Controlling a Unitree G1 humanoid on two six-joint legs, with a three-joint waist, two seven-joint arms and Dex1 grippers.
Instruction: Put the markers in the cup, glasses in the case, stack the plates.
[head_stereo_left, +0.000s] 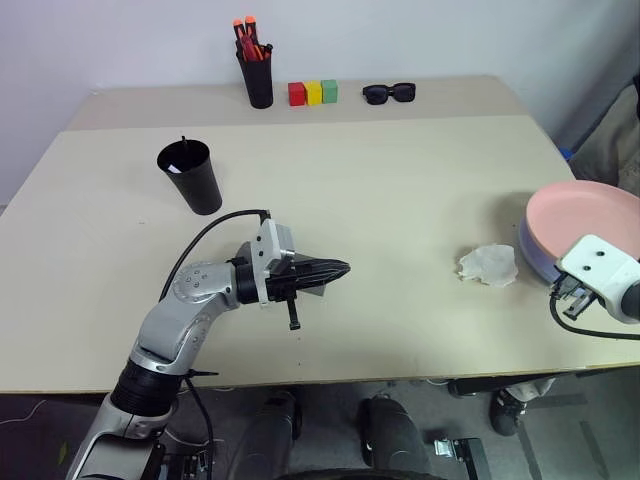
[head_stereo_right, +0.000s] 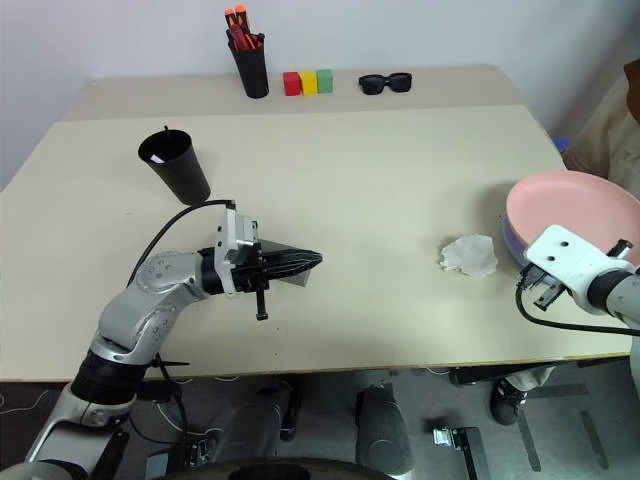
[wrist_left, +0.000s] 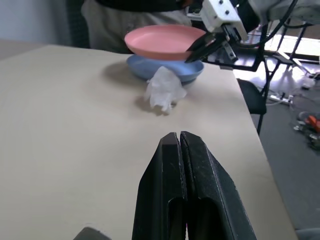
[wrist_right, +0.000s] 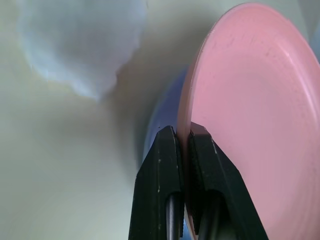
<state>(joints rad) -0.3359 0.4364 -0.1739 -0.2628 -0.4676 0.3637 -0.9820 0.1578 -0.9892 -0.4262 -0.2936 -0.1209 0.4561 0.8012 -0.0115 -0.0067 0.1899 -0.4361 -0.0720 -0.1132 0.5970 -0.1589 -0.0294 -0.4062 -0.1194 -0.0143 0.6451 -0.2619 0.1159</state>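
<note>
While right pincer (wrist_right: 182, 137) pinches rim, pink plate (wrist_right: 250, 115) tilts over blue plate (wrist_left: 165, 70).

light: bright, even | shadows: soft | blur: crumpled tissue (wrist_right: 82, 42) (rt wrist)

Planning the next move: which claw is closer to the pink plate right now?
Right. The right claw is clamped on the pink plate rim at the table's right end; the left claw is shut, mid-table, well away.
</note>
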